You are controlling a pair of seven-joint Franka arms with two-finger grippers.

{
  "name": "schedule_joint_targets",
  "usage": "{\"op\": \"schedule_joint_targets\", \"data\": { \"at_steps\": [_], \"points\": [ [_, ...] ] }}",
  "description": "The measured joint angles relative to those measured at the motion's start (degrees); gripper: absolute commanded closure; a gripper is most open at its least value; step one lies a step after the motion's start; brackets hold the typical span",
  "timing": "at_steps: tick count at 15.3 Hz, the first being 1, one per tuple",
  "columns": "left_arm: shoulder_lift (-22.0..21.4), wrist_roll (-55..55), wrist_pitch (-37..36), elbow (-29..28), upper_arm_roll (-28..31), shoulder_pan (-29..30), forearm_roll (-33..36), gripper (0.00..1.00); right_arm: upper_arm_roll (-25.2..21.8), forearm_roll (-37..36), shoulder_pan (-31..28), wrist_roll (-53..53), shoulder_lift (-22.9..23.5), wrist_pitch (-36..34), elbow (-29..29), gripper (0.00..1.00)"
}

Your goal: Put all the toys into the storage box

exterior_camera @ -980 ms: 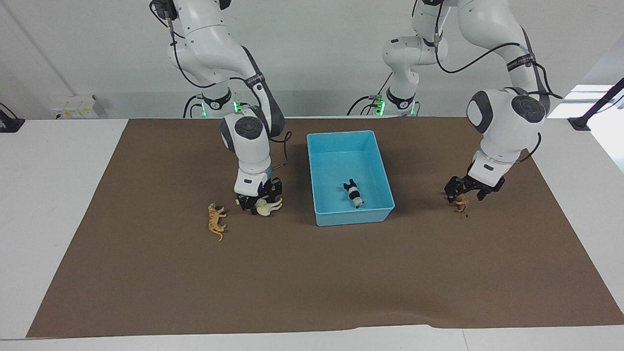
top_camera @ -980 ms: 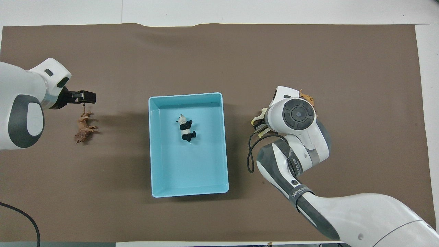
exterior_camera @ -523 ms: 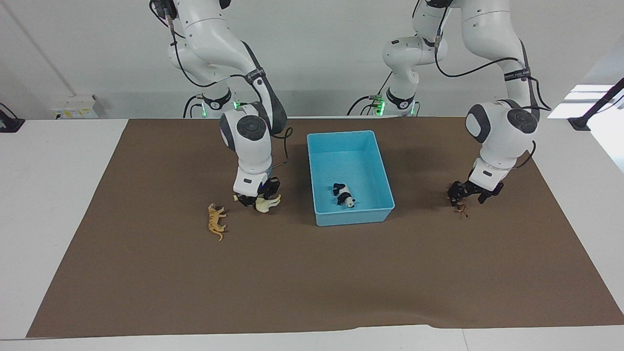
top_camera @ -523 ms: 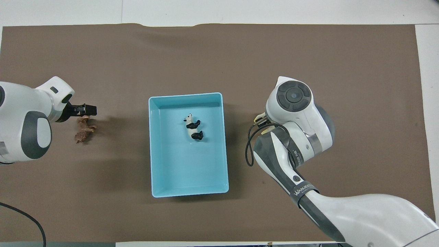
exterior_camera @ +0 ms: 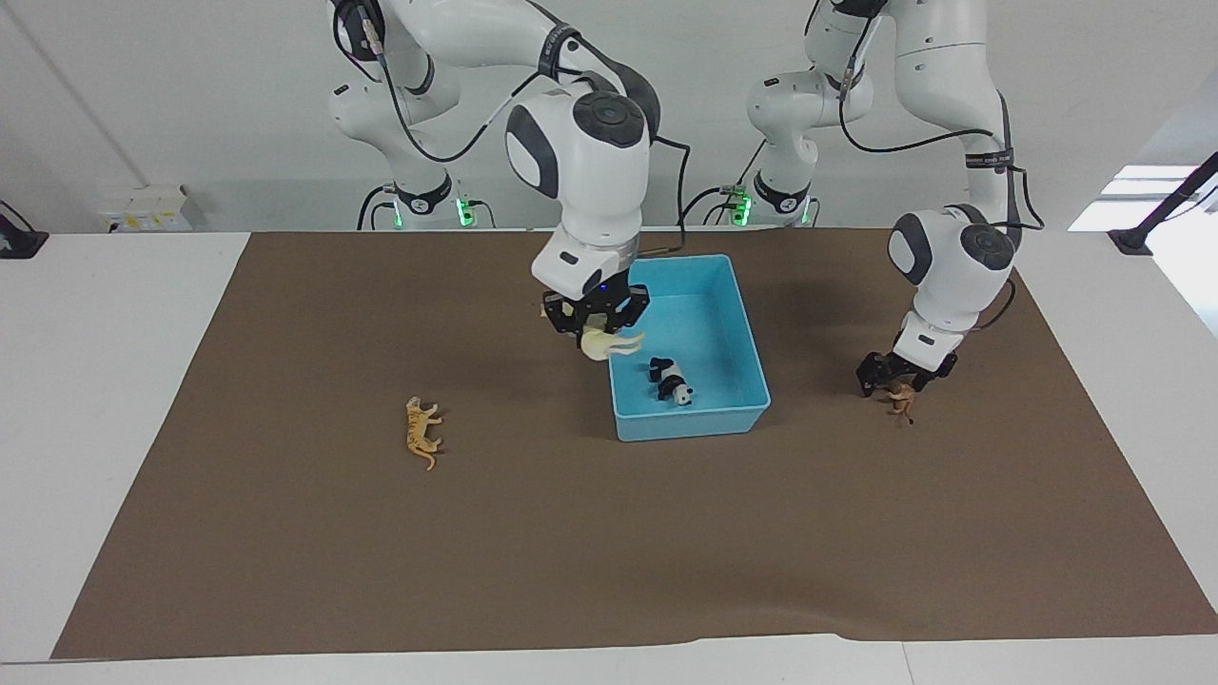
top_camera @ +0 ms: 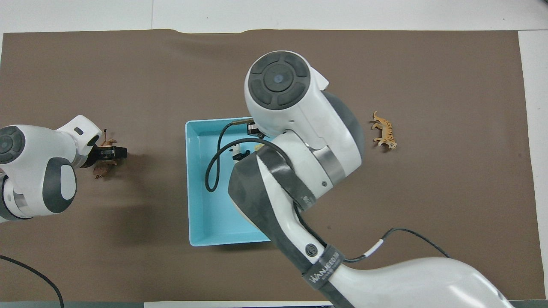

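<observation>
**Q:** Where do the toys stand relative to the light blue rectangular plastic storage box (exterior_camera: 752,381)?

**A:** The right pincer (exterior_camera: 596,322), clamped on the pale cream plastic horse figurine (exterior_camera: 609,343), hangs over the box's wall at the right arm's end; a short carry inward looks like all that is needed. The black-and-white panda figurine (exterior_camera: 670,380) lies inside. The left pincer (exterior_camera: 893,377) is low and spread wide over the brown lion figurine (exterior_camera: 900,397), on the table toward the left arm's end. The orange striped tiger figurine (exterior_camera: 422,433) lies toward the right arm's end.
</observation>
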Motion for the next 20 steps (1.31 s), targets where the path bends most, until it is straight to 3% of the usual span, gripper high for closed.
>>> {"op": "schedule_joint_targets", "data": {
  "at_steps": [1, 3, 4, 6, 9, 13, 15, 19, 20],
  "points": [
    [0.0, 0.0, 0.1, 0.1, -0.1, 0.0, 0.0, 1.00, 0.0, 0.0, 1.7, 2.6, 2.4, 1.9, 1.1, 1.00],
    [-0.4, 0.0, -0.1, 0.5, 0.0, 0.0, 0.0, 1.00, 0.0, 0.0, 5.2, 7.0, 6.5, 4.9, 1.3, 1.00],
    [-0.4, 0.0, -0.3, 0.9, 0.0, 0.0, 0.0, 1.00, -0.1, 0.0, 6.5, 9.1, 8.1, 6.2, 1.2, 0.01],
    [-0.3, -0.1, -3.2, 3.2, 0.0, 0.0, 0.0, 1.00, -0.1, -0.3, 8.1, 11.3, 9.6, 6.8, 1.1, 0.00],
    [-0.4, -2.6, -13.3, 11.1, -0.4, -0.4, 0.0, 1.00, -0.6, -1.0, 7.6, 11.5, 9.2, 2.7, 1.4, 0.00],
    [-0.7, -15.2, -25.7, 19.9, -1.7, -7.0, -0.1, 1.00, -1.7, -1.0, 4.5, 11.4, 6.0, -0.4, 2.6, 0.00],
    [-0.7, -24.4, -29.7, 22.4, -2.3, -12.8, -0.1, 1.00, -1.8, -0.8, -0.1, 7.5, 2.5, -3.3, 3.0, 0.00],
    [-1.2, -40.9, -30.2, 23.9, -3.2, -22.8, -4.0, 1.00, -1.9, -0.1, -12.4, -8.1, -2.6, -7.6, 2.0, 0.00],
    [-1.3, -43.9, -29.5, 23.8, -3.4, -24.8, -4.7, 0.92, -1.9, 0.0, -15.4, -11.6, -2.8, -7.5, 0.9, 0.00]
  ]
}}
